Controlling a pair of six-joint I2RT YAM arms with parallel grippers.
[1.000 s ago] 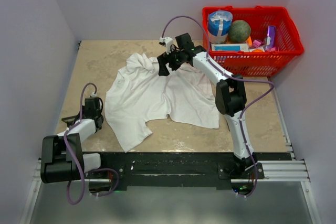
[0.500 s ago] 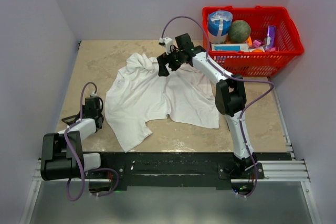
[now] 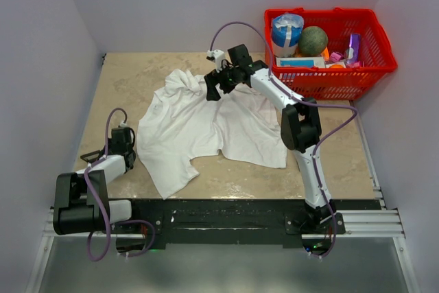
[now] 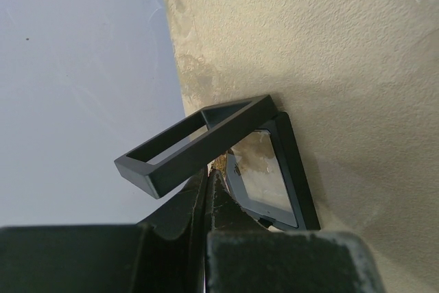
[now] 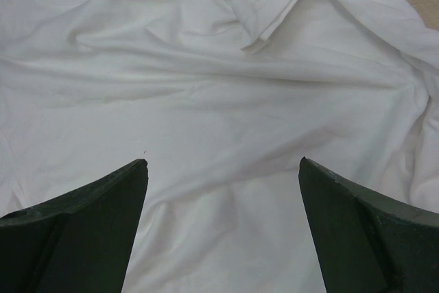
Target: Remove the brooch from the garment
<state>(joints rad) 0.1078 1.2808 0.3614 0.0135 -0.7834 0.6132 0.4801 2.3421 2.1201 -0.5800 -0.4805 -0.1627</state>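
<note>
Brooch: most likely the small golden-brown thing at the left gripper's fingertips. Garment (image 3: 199,128) lies crumpled mid-table. Right gripper (image 5: 221,162) hovers over its far part, jaws wide, empty. Left gripper (image 4: 208,183) is closed beside a black frame case (image 4: 206,142). Step, as judged: placing the removed brooch in the case. The next move is to open the left gripper and let the brooch go.

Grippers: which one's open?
The right gripper, jaws spread over the white shirt; the left gripper is shut beside a black frame.

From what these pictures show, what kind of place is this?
Probably a robot test cell: plain pale walls enclose a beige tabletop, two white-and-black robot arms stand on a black rail at its near edge, and a red plastic basket of mixed objects sits far right.
</note>
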